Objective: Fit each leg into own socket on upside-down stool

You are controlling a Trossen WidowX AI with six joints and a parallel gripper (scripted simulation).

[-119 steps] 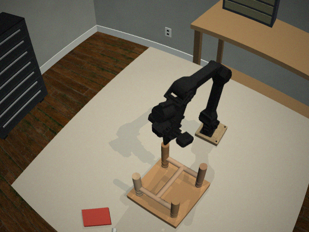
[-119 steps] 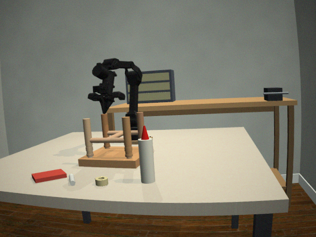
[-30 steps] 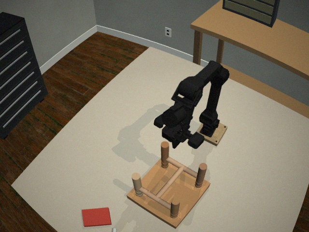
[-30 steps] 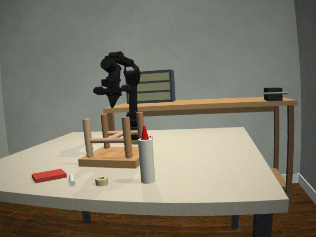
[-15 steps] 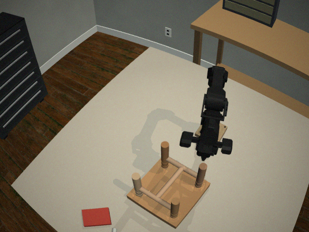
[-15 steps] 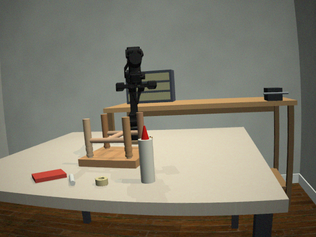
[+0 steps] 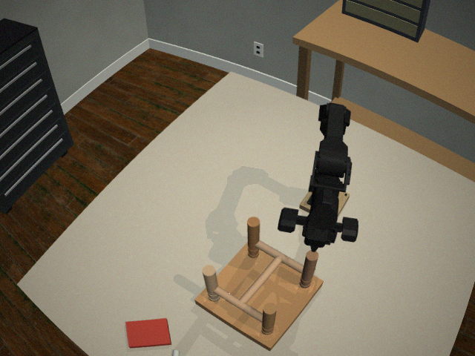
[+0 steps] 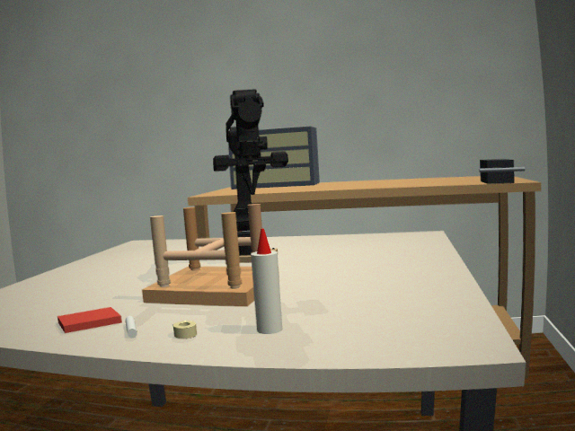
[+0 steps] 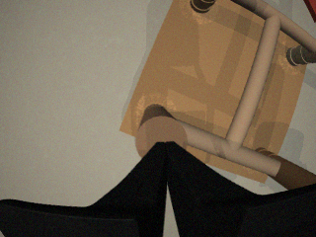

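A dark metal drawer cabinet [image 7: 57, 126] stood by grey walls [image 7: 199, 27] [image 8: 139, 69] above brown plank flooring [image 7: 115, 110] [image 8: 324, 408]; a light-brown wooden workbench [image 7: 383, 46] [image 8: 371, 186] held what seemed a dark-framed organiser [image 7: 383, 17] [image 8: 314, 157]
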